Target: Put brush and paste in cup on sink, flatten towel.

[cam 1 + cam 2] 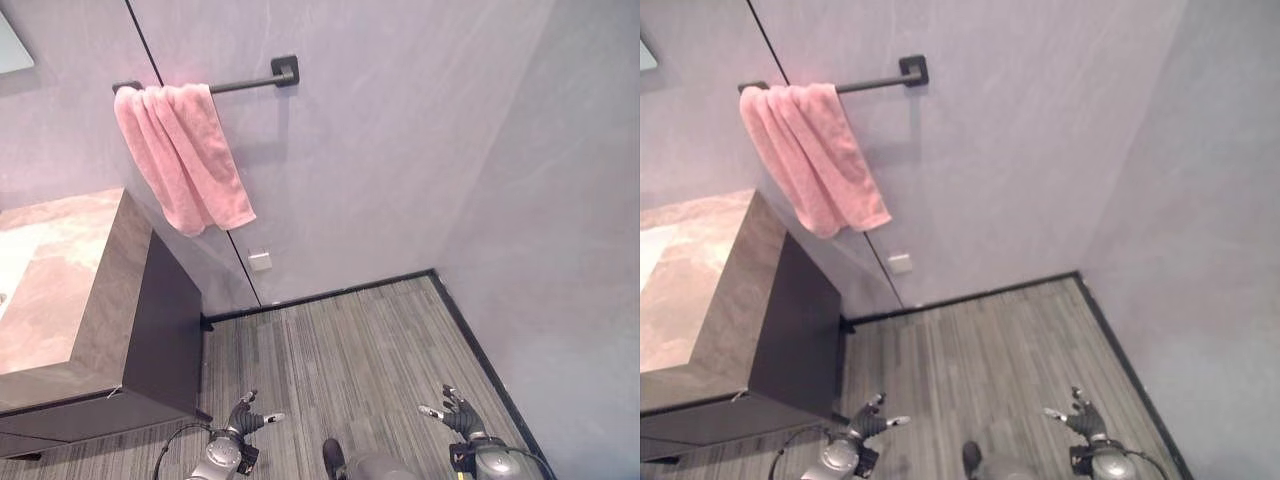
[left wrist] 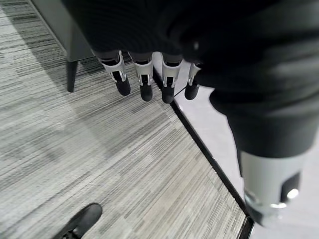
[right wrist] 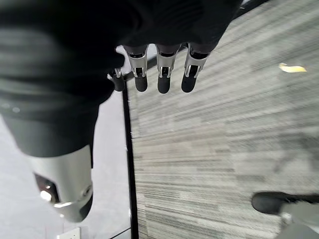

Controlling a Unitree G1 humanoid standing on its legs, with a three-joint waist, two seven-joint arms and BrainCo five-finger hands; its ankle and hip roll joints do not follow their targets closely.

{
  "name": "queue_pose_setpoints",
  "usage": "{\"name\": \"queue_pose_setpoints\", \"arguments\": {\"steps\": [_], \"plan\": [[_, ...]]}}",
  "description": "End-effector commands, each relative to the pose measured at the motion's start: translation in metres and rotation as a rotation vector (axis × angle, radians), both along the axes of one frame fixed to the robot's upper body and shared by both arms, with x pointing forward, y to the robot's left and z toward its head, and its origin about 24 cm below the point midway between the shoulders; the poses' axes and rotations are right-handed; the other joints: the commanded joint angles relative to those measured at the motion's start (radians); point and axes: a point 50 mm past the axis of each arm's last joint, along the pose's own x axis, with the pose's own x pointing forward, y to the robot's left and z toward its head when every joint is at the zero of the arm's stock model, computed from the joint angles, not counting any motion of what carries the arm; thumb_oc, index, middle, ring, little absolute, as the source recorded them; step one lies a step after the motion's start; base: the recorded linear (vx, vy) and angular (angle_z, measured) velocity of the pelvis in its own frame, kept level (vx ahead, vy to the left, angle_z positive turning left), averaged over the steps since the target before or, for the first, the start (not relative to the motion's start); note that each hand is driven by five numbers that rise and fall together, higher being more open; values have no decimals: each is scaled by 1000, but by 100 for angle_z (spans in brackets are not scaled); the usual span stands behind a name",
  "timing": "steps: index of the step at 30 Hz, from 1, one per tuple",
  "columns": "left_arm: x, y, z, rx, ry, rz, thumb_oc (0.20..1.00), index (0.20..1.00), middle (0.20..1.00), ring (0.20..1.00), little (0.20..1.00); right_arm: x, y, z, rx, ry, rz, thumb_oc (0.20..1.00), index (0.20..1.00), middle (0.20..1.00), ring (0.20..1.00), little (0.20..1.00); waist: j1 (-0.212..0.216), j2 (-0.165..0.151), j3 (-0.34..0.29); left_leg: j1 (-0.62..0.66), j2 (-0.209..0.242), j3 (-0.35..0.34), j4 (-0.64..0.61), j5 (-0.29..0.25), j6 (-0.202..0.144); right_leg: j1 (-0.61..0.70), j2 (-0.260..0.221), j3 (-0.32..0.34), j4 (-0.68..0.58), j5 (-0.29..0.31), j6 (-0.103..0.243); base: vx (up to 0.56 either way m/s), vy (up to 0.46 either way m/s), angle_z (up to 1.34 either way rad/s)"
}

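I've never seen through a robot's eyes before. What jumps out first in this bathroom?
The pink towel catches the eye first: it hangs bunched at the left end of a black bar on the grey wall. Below it to the left stands a stone-topped vanity with a dark cabinet front. Low in the head view, the left hand and right hand hang open above the striped floor, holding nothing.

Pink terry-cloth towel (image 1: 182, 155); matt black metal bar (image 1: 250, 82); stone-look counter (image 1: 60, 290).
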Motion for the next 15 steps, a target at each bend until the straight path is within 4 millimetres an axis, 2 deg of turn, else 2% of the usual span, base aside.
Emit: {"name": "queue_pose_setpoints", "arguments": {"steps": [1,3,4,7,8,9,10,11,12,15], "plan": [[16,3,10,27,-73,-41,1000,1000,1000,1000,1000,11,-8,17,-59,-94,60,1000,1000,1000,1000,1000,-17,-30,8,-37,-79,143,78,254,74,-21,-26,125,58,24,33,240,-262,22],[20,4,12,34,-87,-33,1000,1000,1000,1000,1000,12,-8,18,-80,-91,80,1000,1000,1000,1000,1000,-9,-41,21,-93,-58,187,127,238,88,1,-28,135,66,-1,20,165,-163,13],[21,2,12,32,-90,-32,1000,1000,1000,1000,1000,11,-8,17,-86,-82,87,1000,1000,1000,1000,1000,-4,-36,25,-117,-38,217,104,214,103,14,-29,138,68,-12,21,175,-91,6],[20,4,12,42,-91,-24,1000,1000,1000,1000,1000,5,-11,13,-106,-59,79,1000,1000,1000,1000,1000,13,-28,27,-183,-3,262,-111,136,144,65,-46,138,50,-52,37,252,8,6],[19,5,11,46,-87,-16,1000,1000,1000,1000,1000,4,-10,12,-114,-51,82,1000,1000,1000,1000,1000,20,-22,29,-201,7,263,-221,140,149,81,-50,143,43,-63,44,279,94,10],[18,5,11,47,-86,-13,1000,1000,1000,1000,1000,2,-11,10,-122,-42,82,1000,1000,1000,1000,1000,27,-9,29,-219,18,257,-310,175,143,88,-45,148,37,-66,46,284,117,-2],[17,6,10,49,-84,-8,1000,1000,1000,1000,1000,1,-10,9,-128,-36,87,1000,1000,1000,1000,1000,35,3,34,-238,35,247,-396,232,132,106,-40,158,31,-77,47,194,82,-17],[16,6,10,49,-84,-8,1000,1000,1000,1000,1000,1,-10,9,-128,-36,87,1000,1000,1000,1000,1000,34,0,36,-227,31,248,-409,238,132,112,-43,158,31,-80,48,333,125,-25],[15,7,10,53,-82,-6,1000,1000,1000,1000,1000,0,-10,7,-144,-26,102,1000,1000,1000,1000,1000,46,6,40,-261,65,240,-526,299,115,142,-51,184,21,-96,51,330,123,-22],[9,12,7,60,-66,16,1000,1000,1000,1000,1000,1,-11,7,-166,-13,117,1000,1000,1000,1000,1000,62,19,33,-284,105,234,-562,342,92,191,-63,233,21,-122,61,386,151,-36]]}}
